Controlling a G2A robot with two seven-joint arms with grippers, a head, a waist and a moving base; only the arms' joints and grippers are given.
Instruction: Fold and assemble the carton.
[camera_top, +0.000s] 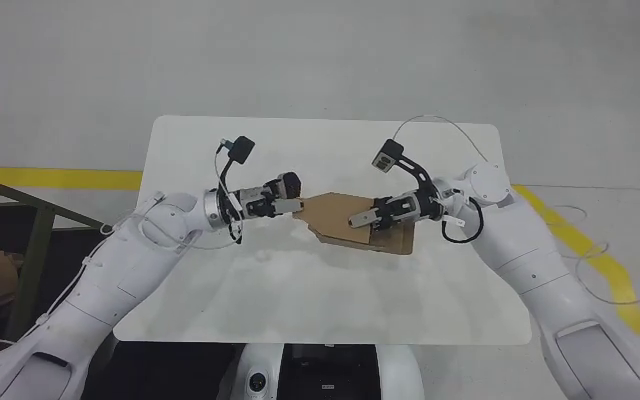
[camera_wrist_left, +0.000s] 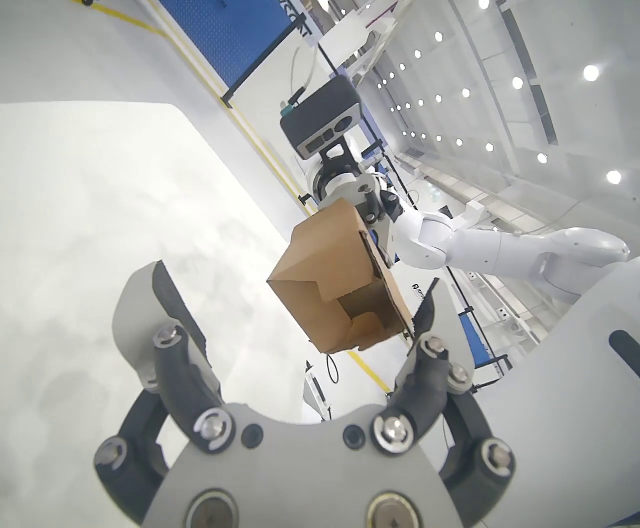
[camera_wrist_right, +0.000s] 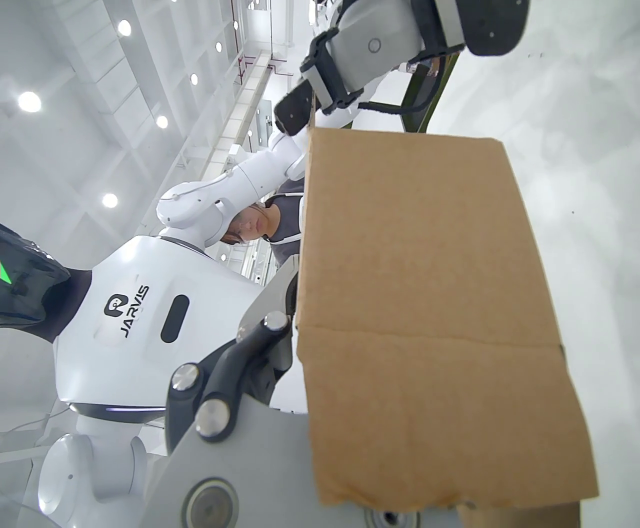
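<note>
The brown cardboard carton (camera_top: 345, 225) is partly folded and held above the white table (camera_top: 300, 290) between the two arms. In the left wrist view its open end (camera_wrist_left: 350, 310) shows flaps folded inward. My right gripper (camera_top: 372, 216) is shut on a panel at the carton's right side. One of its fingers (camera_wrist_right: 282, 300) presses the panel's edge and the other is hidden behind the cardboard (camera_wrist_right: 425, 280). My left gripper (camera_wrist_left: 296, 275) is open at the carton's left end, its fingers (camera_wrist_left: 167, 305) spread to either side. One pad (camera_wrist_right: 295, 112) touches the carton's far corner.
The table's bare top stretches in front of and behind the carton. A dark green frame (camera_top: 35, 235) stands off the table's left edge. Yellow floor lines (camera_top: 70, 178) run past both sides.
</note>
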